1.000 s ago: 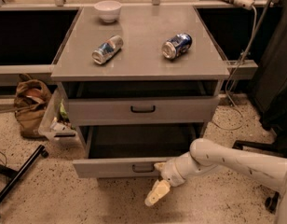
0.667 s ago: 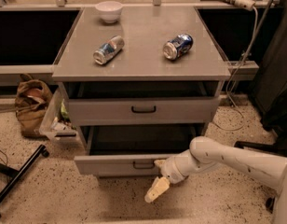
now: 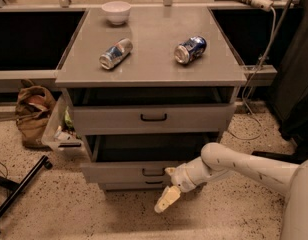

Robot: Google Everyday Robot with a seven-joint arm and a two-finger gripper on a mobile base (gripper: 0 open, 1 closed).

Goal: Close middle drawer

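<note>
The grey cabinet (image 3: 151,71) has three drawers. The middle drawer (image 3: 121,172) is pulled partly out, its dark inside showing above its flat front, with a small dark loop handle (image 3: 153,172). The uppermost drawer (image 3: 114,119) sticks out a little. Only a strip of the lowest drawer (image 3: 136,185) shows beneath. My gripper (image 3: 168,191), pale and on a white arm (image 3: 244,166) coming from the right, sits against the right part of the middle drawer's front, just right of the handle and pointing down-left.
Two cans (image 3: 115,53) (image 3: 190,49) and a white bowl (image 3: 116,11) lie on the cabinet top. A brown bag (image 3: 33,111) and a plastic bin (image 3: 59,129) stand left of it. A black stand leg (image 3: 19,194) crosses the floor. Cables (image 3: 259,64) hang at right.
The middle drawer has slid a little way in, with less of its inside showing. My gripper has moved with it, towards the cabinet.
</note>
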